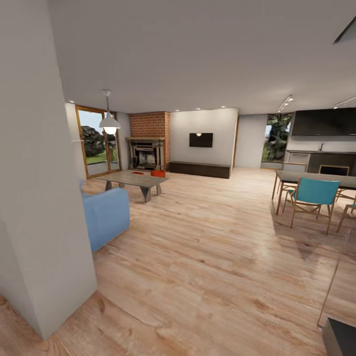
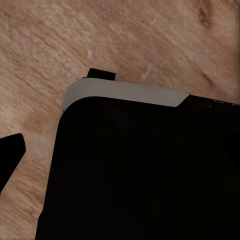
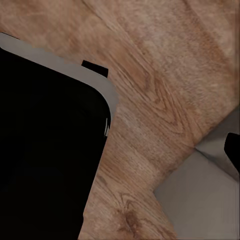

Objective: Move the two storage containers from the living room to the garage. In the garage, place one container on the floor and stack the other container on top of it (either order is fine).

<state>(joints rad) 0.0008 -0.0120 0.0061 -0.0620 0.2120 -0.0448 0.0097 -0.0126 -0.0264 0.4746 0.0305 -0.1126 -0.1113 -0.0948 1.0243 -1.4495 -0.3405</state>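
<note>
The left jaws show as one dark tapered fingertip [image 2: 11,156] at the frame edge, and the right jaws as a dark fingertip [image 3: 233,150] likewise, so I cannot tell how far either pair is open; nothing shows in their hold. Below both jaws lies the robot base [image 2: 125,95], a matte black body with a rounded corner and a pale grey rim, over light wood plank flooring [image 3: 165,75] with wavy grain and knots. Just beyond the right jaws a plain pale grey wall [image 3: 200,205] meets the planks. Ahead of the jaws, in the head view, that wall [image 1: 34,198] stands near on the left, with a blue sofa [image 1: 106,215] of soft rounded shape behind it. Further ahead is a low grey table [image 1: 133,179] on angled legs. On the floor behind it, well ahead of the jaws, sits one orange-red storage container [image 1: 158,173] beyond the far right corner and the second container [image 1: 138,173] as a low red sliver beside it; their long axes are too small to tell. Beyond rise the brick fireplace [image 1: 148,148], wood-framed glass doors [image 1: 96,143] and a dark wall screen [image 1: 200,140].
</note>
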